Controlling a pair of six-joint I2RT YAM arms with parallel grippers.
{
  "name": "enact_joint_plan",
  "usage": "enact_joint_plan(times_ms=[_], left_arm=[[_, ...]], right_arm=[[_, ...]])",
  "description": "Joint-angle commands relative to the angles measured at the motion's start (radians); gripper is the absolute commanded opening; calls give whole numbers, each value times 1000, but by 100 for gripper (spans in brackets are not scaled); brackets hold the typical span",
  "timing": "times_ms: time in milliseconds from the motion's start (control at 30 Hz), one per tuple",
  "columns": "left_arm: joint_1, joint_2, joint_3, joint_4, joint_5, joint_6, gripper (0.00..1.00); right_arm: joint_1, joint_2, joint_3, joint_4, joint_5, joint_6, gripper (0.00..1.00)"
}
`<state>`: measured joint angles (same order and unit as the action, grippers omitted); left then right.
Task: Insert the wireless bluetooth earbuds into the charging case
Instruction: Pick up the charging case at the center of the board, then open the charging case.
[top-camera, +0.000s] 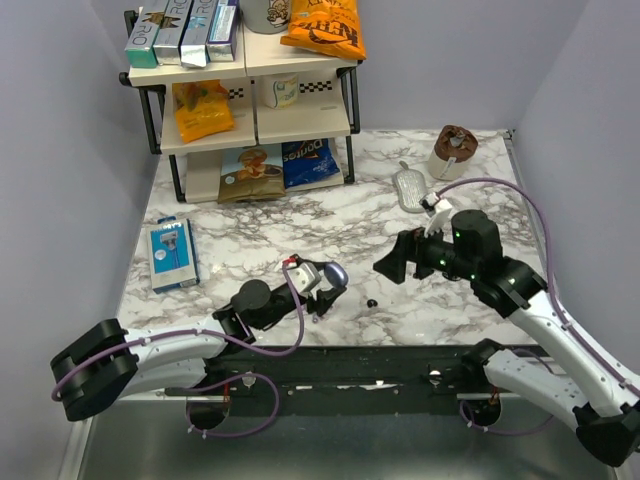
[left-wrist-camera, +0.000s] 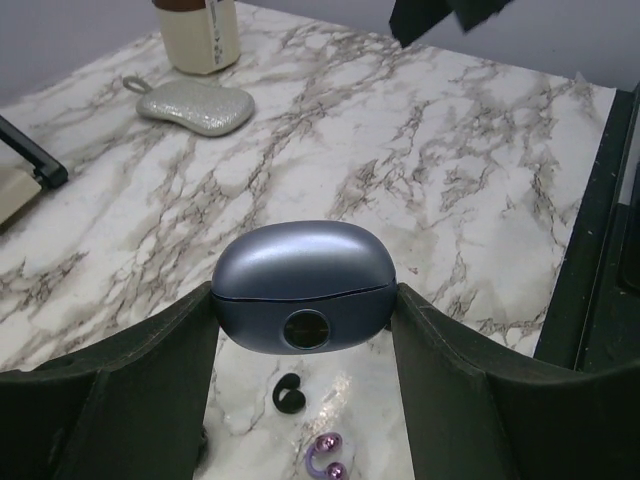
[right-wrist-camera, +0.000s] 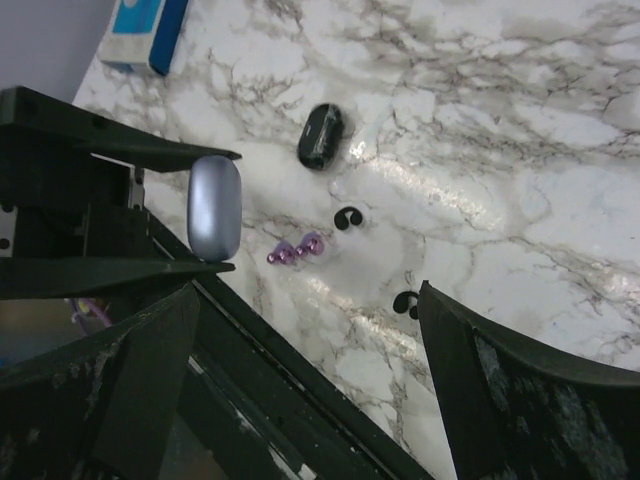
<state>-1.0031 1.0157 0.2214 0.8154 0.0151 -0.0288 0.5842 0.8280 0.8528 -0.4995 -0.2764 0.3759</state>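
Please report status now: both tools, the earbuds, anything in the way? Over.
Left tool shut on charging case, lid closed. Right tool open, empty, above table. Both earbuds loose on table, not in case. Purple bits lie beside them.

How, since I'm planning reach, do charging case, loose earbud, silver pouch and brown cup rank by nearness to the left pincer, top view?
1. charging case, in the left pincer.
2. earbud, just to its right.
3. silver pouch, farther back right.
4. brown cup, back right corner.

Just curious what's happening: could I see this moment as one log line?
left gripper: holds charging case, lid closed | right gripper: open, empty | earbuds: both on table
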Motion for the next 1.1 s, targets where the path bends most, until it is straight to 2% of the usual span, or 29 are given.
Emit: enact_joint_plan(times_ms=[0, 333, 1067], left_arm=[[-5, 12, 18, 102, 77, 89, 0], [-23, 40, 53, 56, 138, 115, 0], [-69, 57, 81, 14, 97, 145, 0]], right_arm=[[26, 48, 29, -39, -84, -31, 100], [150, 198, 123, -13, -69, -42, 100], [177, 315, 124, -7, -12, -54, 100]])
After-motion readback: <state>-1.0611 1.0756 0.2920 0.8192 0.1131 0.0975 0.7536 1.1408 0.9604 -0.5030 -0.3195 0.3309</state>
